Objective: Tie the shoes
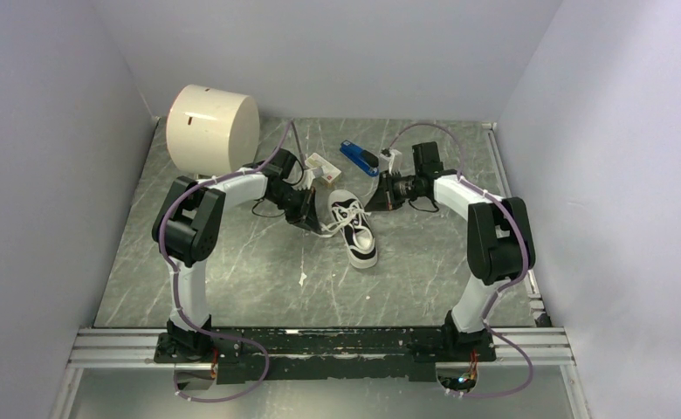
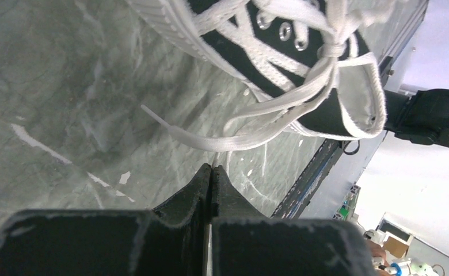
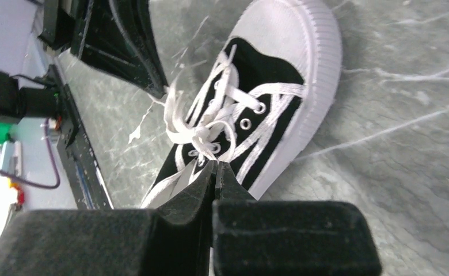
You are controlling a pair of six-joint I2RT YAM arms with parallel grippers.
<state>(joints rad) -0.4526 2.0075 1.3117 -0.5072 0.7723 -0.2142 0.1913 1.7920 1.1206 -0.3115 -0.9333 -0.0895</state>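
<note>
Currently the left gripper (image 2: 210, 168) is closed on a lace (image 2: 222, 144). The sneaker (image 1: 356, 231) lies on the table (image 1: 250, 275) between both grippers. It is likely light and soft, with limp laces (image 3: 233, 103); take hold at the lace ends. The right gripper (image 3: 216, 165) is closed beside the knot (image 3: 206, 138), contents indeterminate.

Work surface: dark grey-green marbled tabletop (image 1: 258, 288), pale veining, matte sheen. Scattered white scuff marks (image 1: 302, 279) near centre.

Enclosure: plain pale lavender-grey left wall (image 1: 40, 175), matching back wall (image 1: 337, 52) and right wall (image 1: 616, 175), all three rising straight from tabletop edges.

Framing: silver aluminium rail (image 1: 110, 345) across near edge. Thinner metal strip (image 1: 507, 166) along right edge.

Light: even, diffuse, from above. Shadows soft.

Beyond table edge, left wrist view: bright white room (image 2: 429, 190), blurred clutter (image 2: 395, 253) low in corner, not identifiable.
</note>
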